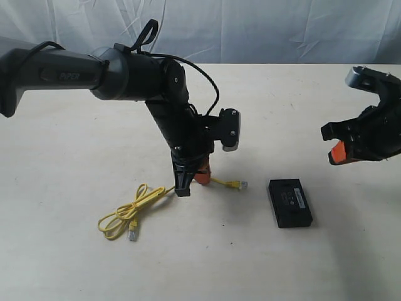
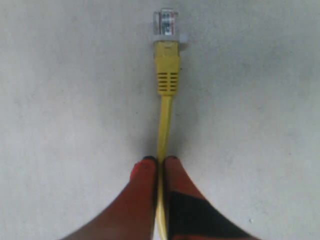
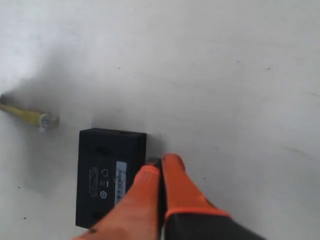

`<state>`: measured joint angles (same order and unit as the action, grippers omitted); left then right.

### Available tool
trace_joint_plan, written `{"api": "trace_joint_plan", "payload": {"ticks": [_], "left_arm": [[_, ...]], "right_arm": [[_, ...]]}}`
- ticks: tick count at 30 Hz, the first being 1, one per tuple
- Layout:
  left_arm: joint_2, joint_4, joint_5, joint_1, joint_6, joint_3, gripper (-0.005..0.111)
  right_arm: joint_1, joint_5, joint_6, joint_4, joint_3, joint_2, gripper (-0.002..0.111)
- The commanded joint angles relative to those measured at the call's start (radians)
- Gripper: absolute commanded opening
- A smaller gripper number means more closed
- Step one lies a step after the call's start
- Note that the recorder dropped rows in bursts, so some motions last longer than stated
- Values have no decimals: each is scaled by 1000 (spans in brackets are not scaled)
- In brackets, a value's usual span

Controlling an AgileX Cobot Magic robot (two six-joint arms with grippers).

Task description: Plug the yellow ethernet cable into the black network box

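On the pale desk (image 1: 62, 157), the left arm reaches down near the middle, and its end effector (image 1: 191, 183) sits pinched on the yellow ethernet cable (image 1: 145, 199) at the desk surface. To the left of the fingers, the cord lies in loose loops, with one clear plug at the near end of the coil. The other plug pokes out to the right, pointing toward the black network box (image 1: 290, 202) but well apart from it. The right end effector (image 1: 338, 147) hangs above the desk, right of the box.
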<state>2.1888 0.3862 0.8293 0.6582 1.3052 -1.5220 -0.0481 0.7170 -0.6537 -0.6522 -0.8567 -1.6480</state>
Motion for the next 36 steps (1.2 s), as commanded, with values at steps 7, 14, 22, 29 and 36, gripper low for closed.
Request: {"api": "trace_joint_plan", "payload": {"ticks": [7,14,22,29,36], "left_arm": [[-11,7,0,3,-4,4,0],[-11,7,0,3,-4,4,0],[-11,7,0,3,-4,4,0],[-11,54,13,3,-4,4,0],[-13,173,123,7,-21,4,0]], "right_arm": [[-22,115,-228,-176,13,-174,-1],[-22,115,-228,-186,13,-212,-1],[-22,129,-228,-186,13,-212,-1],[-22,141,-228,-186,13,-212,-1],[-22,139,-228,-186,13,-212,-1]]}}
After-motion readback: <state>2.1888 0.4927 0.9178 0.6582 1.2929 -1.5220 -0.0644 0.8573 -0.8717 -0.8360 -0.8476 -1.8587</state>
